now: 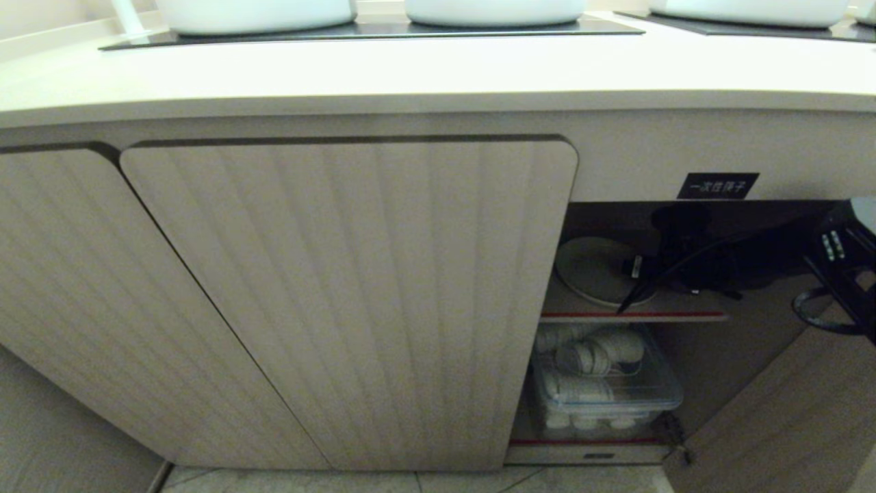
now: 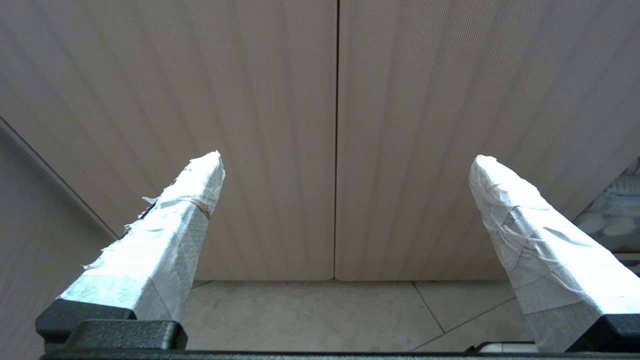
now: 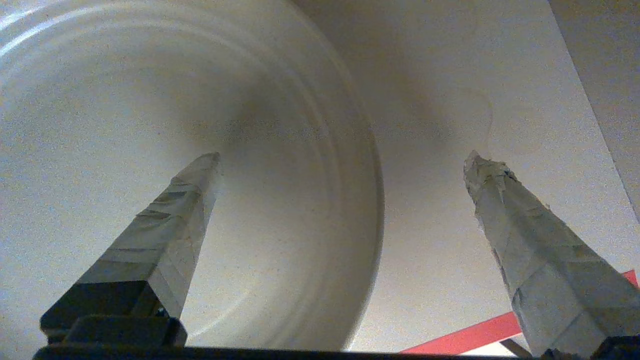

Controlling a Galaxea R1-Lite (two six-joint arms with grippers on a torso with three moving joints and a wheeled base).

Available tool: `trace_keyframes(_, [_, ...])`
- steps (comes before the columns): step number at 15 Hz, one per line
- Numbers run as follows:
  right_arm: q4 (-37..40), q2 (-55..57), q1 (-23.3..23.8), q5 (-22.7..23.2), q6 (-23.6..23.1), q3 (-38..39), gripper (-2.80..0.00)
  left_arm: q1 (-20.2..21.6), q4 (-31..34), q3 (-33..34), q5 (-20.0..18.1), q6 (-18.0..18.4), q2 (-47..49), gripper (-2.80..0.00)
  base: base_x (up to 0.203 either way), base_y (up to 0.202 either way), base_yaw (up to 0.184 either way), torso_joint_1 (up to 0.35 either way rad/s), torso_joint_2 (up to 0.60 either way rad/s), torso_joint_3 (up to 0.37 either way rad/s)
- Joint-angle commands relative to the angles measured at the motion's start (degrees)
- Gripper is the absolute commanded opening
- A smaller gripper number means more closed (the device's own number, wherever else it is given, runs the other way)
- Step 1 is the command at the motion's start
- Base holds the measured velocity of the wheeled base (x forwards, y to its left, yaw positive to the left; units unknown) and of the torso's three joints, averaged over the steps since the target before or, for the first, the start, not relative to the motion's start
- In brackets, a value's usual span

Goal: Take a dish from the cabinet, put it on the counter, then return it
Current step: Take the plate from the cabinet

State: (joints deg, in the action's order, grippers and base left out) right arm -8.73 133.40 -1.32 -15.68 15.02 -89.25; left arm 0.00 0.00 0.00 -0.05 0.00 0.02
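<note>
One dish [image 1: 594, 268], cream-white and round, lies flat on the cabinet's [image 1: 356, 294] inner shelf [image 1: 636, 316], at right of centre in the head view, inside the open right-hand compartment. Right gripper [image 3: 341, 156] is reached into that compartment; in the right wrist view its two taped fingers [image 3: 170, 235] stand spread wide, released, nothing between them. One finger sits over the dish's inner face, the other over bare shelf beside the rim; contact cannot be judged. Shelf front edge carries a red strip [image 3: 465, 336]. Black arm hardware [image 1: 838, 263] enters from the right edge of the head view.

Below the shelf: clear plastic bin [image 1: 606, 383] holding white cups. Small black label [image 1: 717, 185] with white characters sits above the opening. Ribbed door [image 1: 787, 418], swung open, shows at lower right.

Counter [image 1: 438, 75] runs across the top of the frame, with black cooktop panels [image 1: 369, 31] and white vessels [image 1: 254, 12] on them.

Left gripper [image 2: 345, 157], seen only in the left wrist view, has fingers wide apart and empty, facing closed ribbed doors above tiled floor [image 2: 310, 315].
</note>
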Motion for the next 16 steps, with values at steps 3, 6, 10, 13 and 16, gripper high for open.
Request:
trace_keyframes(3, [0.1, -0.1, 0.1, 0.0, 0.2, -0.7, 0.00, 0.0, 0.0, 0.0, 0.0, 0.0, 0.0, 0.00, 0.000, 0.000, 0.000, 0.000, 0.00, 0.000])
trace_keyframes(6, [0.2, -0.1, 0.0, 0.1, 0.3, -0.7, 0.00, 0.0, 0.0, 0.0, 0.0, 0.0, 0.0, 0.00, 0.000, 0.000, 0.000, 0.000, 0.00, 0.000])
trace_keyframes(10, [0.8, 0.0, 0.0, 0.2, 0.3, -0.7, 0.00, 0.0, 0.0, 0.0, 0.0, 0.0, 0.0, 0.00, 0.000, 0.000, 0.000, 0.000, 0.00, 0.000])
trace_keyframes(13, [1.8, 0.2, 0.0, 0.2, 2.6, -1.0, 0.00, 0.0, 0.0, 0.0, 0.0, 0.0, 0.0, 0.00, 0.000, 0.000, 0.000, 0.000, 0.00, 0.000])
trace_keyframes(16, [4.3, 0.4, 0.0, 0.1, 4.8, -1.5, 0.00, 0.0, 0.0, 0.0, 0.0, 0.0, 0.0, 0.00, 0.000, 0.000, 0.000, 0.000, 0.00, 0.000])
